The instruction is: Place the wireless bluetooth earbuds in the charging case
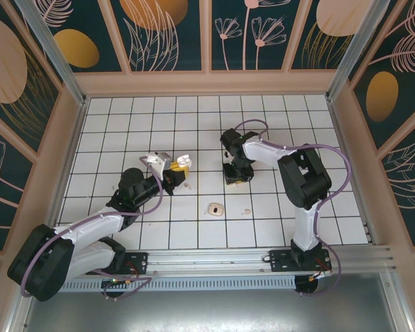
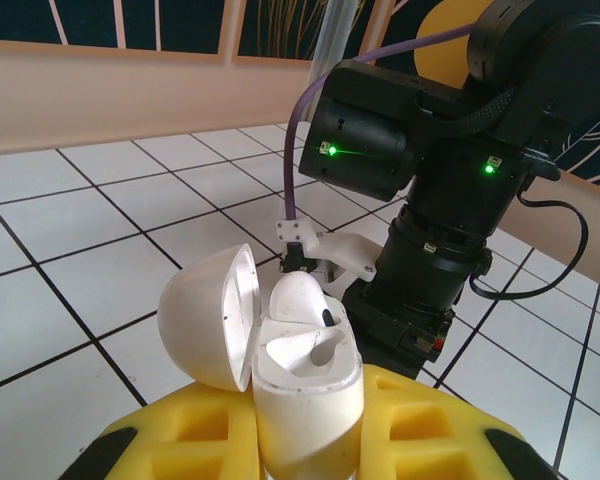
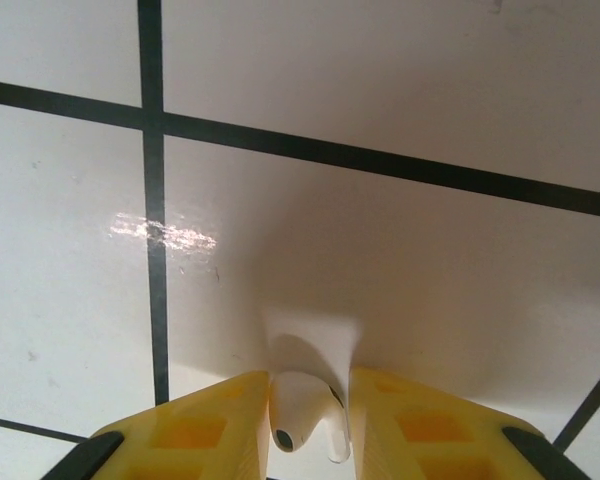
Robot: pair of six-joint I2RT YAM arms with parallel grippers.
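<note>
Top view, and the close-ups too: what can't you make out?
- Left wrist view: charging case base, hidden between the left gripper's fingers and cut by the bottom edge.
- Right wrist view: earbud sides, hidden by the right gripper's fingers.
- Top view: small pale object, too small to identify.

Probably a lab cell (tiled floor (image 1: 194,117), printed walls (image 1: 166,34), aluminium rail (image 1: 214,259)).

Showing white tiles, black grid lines on table (image 1: 194,117). Gleaming white on charging case (image 2: 305,390) and earbud (image 3: 298,405), dark spot at earbud tip. Glowing yellow on fingers (image 2: 180,445) of left hand (image 2: 310,450), right hand (image 3: 305,430) alike. Trailing purple along cable (image 2: 293,165). Displaying teal walls (image 1: 173,41), peach-gold plant motifs.
</note>
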